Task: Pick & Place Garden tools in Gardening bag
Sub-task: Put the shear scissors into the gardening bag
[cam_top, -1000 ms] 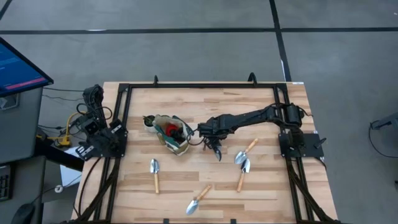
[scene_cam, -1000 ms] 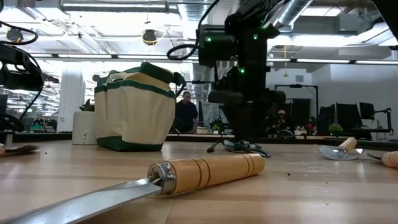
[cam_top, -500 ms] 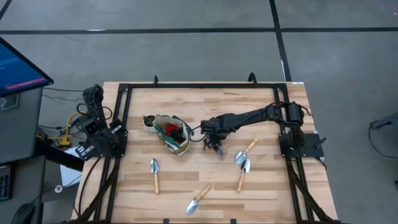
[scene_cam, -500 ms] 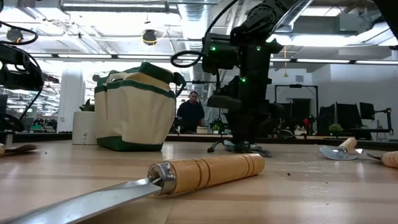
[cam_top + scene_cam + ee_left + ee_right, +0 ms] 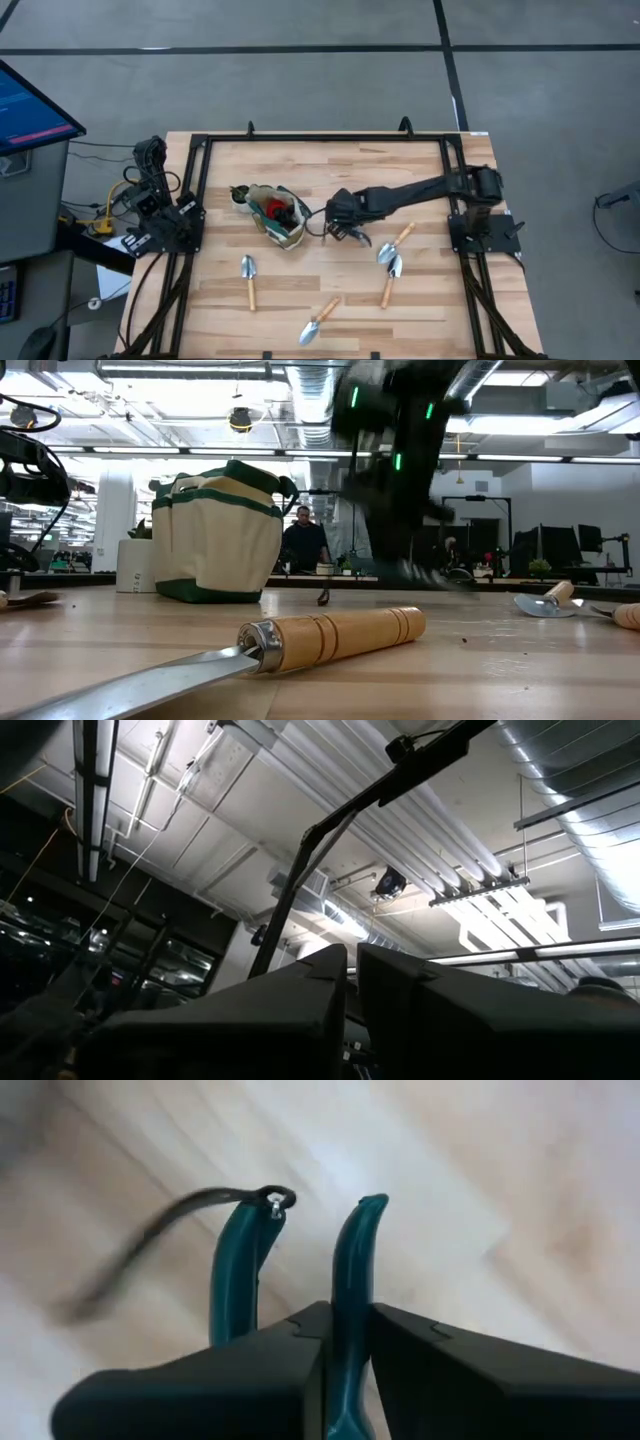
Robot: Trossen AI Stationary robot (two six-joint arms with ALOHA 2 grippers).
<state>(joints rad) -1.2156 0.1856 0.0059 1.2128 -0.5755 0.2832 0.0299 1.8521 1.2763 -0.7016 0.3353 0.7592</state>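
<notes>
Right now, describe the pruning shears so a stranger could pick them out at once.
Start at the gardening bag near the middle of the wooden table. Just to its right, the right tool is shut on the pruning shears. Unlike the four trowels with light wooden handles lying nearer the front edge, the shears have two curved teal handles and are the only tool gripped.

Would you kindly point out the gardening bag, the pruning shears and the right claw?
gardening bag (image 5: 215, 530), low view, beige front panel.
pruning shears (image 5: 240, 1250), right wrist view, one teal handle.
right claw (image 5: 347, 229), high view, between its fingertips, shut on the shears.
</notes>
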